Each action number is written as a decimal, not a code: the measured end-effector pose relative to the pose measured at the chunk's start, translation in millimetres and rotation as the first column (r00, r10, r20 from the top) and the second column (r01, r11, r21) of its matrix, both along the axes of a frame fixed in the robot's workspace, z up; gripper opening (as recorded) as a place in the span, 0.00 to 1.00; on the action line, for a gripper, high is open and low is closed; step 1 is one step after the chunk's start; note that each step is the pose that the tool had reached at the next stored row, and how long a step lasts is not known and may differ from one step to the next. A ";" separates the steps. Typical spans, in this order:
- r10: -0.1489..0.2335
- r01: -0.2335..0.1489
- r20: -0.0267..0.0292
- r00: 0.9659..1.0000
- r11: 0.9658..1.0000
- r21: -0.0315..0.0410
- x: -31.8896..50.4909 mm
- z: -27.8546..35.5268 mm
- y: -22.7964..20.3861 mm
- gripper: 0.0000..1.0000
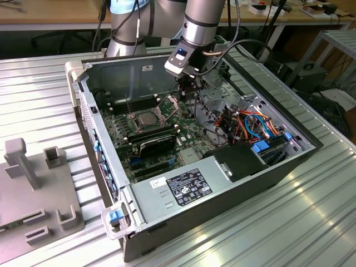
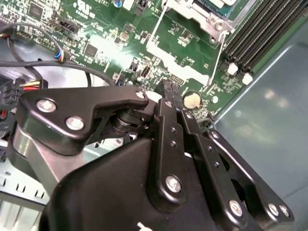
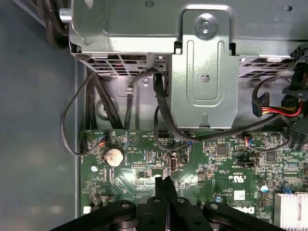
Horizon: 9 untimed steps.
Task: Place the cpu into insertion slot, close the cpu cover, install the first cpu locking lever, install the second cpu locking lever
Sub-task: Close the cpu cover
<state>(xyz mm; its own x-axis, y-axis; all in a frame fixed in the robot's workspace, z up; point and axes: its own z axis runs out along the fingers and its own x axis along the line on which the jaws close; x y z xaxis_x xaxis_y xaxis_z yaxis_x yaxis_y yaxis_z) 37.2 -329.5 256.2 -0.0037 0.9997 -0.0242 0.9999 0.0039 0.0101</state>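
Small square silvery-grey metal cpu (image 1: 146, 118): lies flat in the metal-rimmed square insertion slot (image 1: 135, 123) on the green motherboard (image 1: 186, 130). Thin silver cpu cover (image 1: 167, 107): raised and tilted, just beside the cpu. Black two-finger gripper (image 3: 166, 184): fingertips pressed together, nothing between them, over the board near a round silver coin cell (image 3: 114, 156), apart from the cpu.

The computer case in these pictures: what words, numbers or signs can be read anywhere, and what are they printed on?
Black label on the power supply: white print and symbols, too small to read.
White sticker on the case wall: too small to read.
Green motherboard in the first wrist view: white lettering, too small or blurred to read.
No text can be quoted with confidence.
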 end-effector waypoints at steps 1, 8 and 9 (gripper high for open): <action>0.000 0.000 0.000 1.000 1.000 0.000 0.0 -0.8 0.0 0.11; 0.000 0.000 -0.002 1.000 1.000 0.000 -2.3 -5.0 0.0 0.11; 0.000 0.000 -0.002 1.000 1.000 0.000 -2.7 -5.7 0.0 0.11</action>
<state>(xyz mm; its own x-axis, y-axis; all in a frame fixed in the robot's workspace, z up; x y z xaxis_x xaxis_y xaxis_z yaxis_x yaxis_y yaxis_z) 34.4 -329.5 250.5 -0.0039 0.9997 -0.0240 1.0000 0.0041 0.0076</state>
